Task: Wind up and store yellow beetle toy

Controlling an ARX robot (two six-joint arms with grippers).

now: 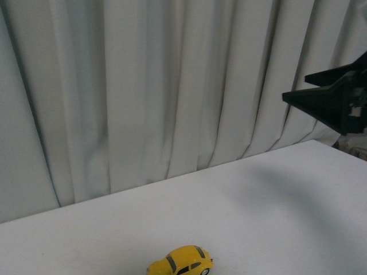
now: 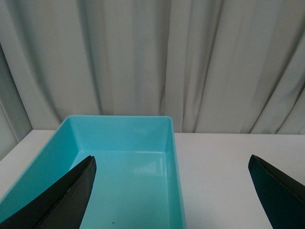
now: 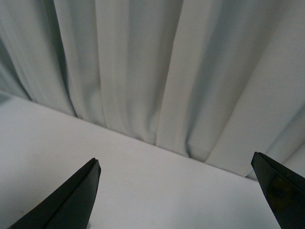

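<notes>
Item one, my left gripper (image 2: 171,160): fingers spread wide, nothing between them, poised above the near end of a blue bin (image 2: 124,136). Item two, that bin: empty, open-topped, resting on the white table (image 1: 258,206), its far wall close to the curtain (image 1: 143,86); I judge it the storage place, which would explain why this arm waits over it. Item three, the yellow toy car (image 1: 182,260): upright on its wheels on the table, well away from the curtain at the very near edge of the front view, its lower part cut off there, and touched by neither gripper. It lies free, so winding appears not yet begun. Whether the bin is near the car I cannot tell, since no single view shows both. Item four, my right gripper (image 1: 295,86): fingers likewise parted and empty, held high against the curtain, well clear of the car. That height probably leaves room to come down on the car from above.
</notes>
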